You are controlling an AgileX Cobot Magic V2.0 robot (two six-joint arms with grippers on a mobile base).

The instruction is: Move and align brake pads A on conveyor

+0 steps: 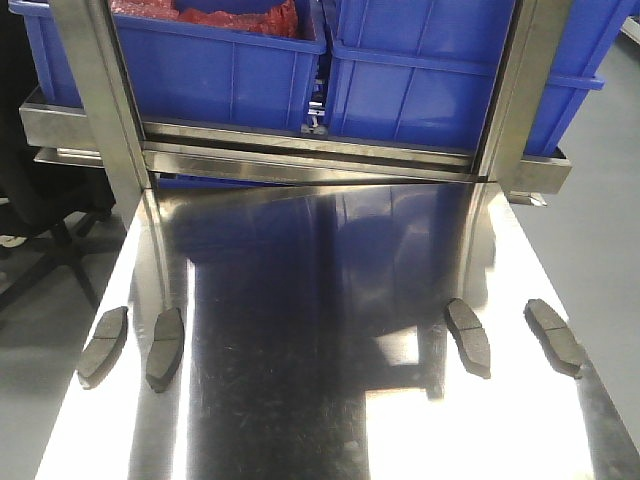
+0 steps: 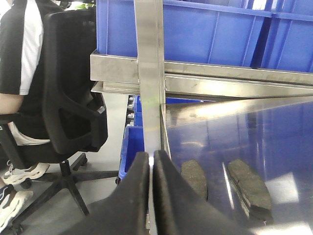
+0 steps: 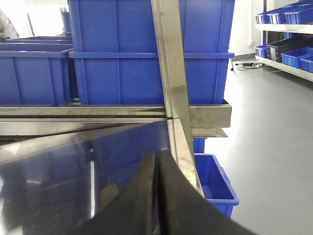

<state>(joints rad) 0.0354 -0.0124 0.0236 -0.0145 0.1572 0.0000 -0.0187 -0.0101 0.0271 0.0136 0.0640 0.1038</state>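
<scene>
Brake pads A lie flat on the shiny steel table (image 1: 320,300): two at the left edge (image 1: 103,346) (image 1: 165,347) and two at the right (image 1: 468,336) (image 1: 555,336). This table is the conveyor. My left gripper (image 2: 151,155) is shut with nothing in it, hanging over the table's left edge; the left pair of pads (image 2: 194,178) (image 2: 249,188) lies just to its right. My right gripper (image 3: 157,155) is shut and empty near the table's right edge. A dull pad-like shape (image 3: 108,193) shows left of its fingers. Neither gripper shows in the front view.
Large blue bins (image 1: 220,60) (image 1: 440,70) sit on a steel shelf behind the table, framed by two steel posts (image 1: 100,90) (image 1: 520,90). A person on a black office chair (image 2: 73,98) sits left of the table. A small blue bin (image 3: 215,181) stands on the floor at the right.
</scene>
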